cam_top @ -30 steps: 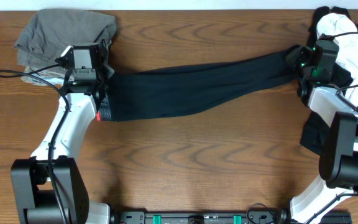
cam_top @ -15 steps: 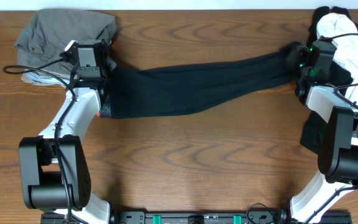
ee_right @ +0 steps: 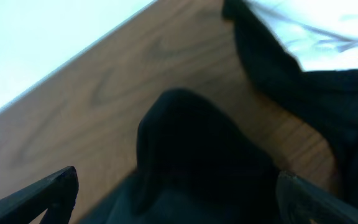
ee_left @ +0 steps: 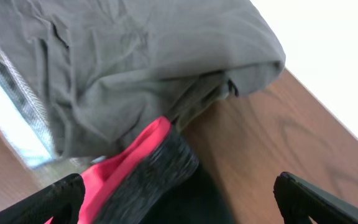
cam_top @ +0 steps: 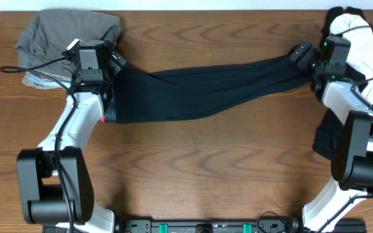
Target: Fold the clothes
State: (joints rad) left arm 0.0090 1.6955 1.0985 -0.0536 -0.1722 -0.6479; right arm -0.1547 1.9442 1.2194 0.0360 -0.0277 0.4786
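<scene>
Long black leggings (cam_top: 206,87) lie stretched across the table from left to right. Their grey waistband (ee_left: 154,168), edged red-orange, bunches up between the open fingers of my left gripper (ee_left: 179,205), which is not closed on it. From overhead, the left gripper (cam_top: 112,74) stands over the waistband end. My right gripper (cam_top: 305,61) is open over the ankle end (ee_right: 197,162), which sits as a dark hump between its spread fingertips (ee_right: 55,190). A black-and-white sports top (cam_top: 361,39) lies at the far right.
A pile of grey and olive garments (cam_top: 63,35) sits at the back left, just beyond the left gripper, with its fold close to the waistband (ee_left: 135,62). More black cloth (cam_top: 326,139) lies beside the right arm. The table's far edge runs close behind both grippers.
Both grippers went from shut to wide open, letting go of the two ends of the leggings. The left arm shifted slightly toward the table's far edge; the leggings stay stretched on the table.
</scene>
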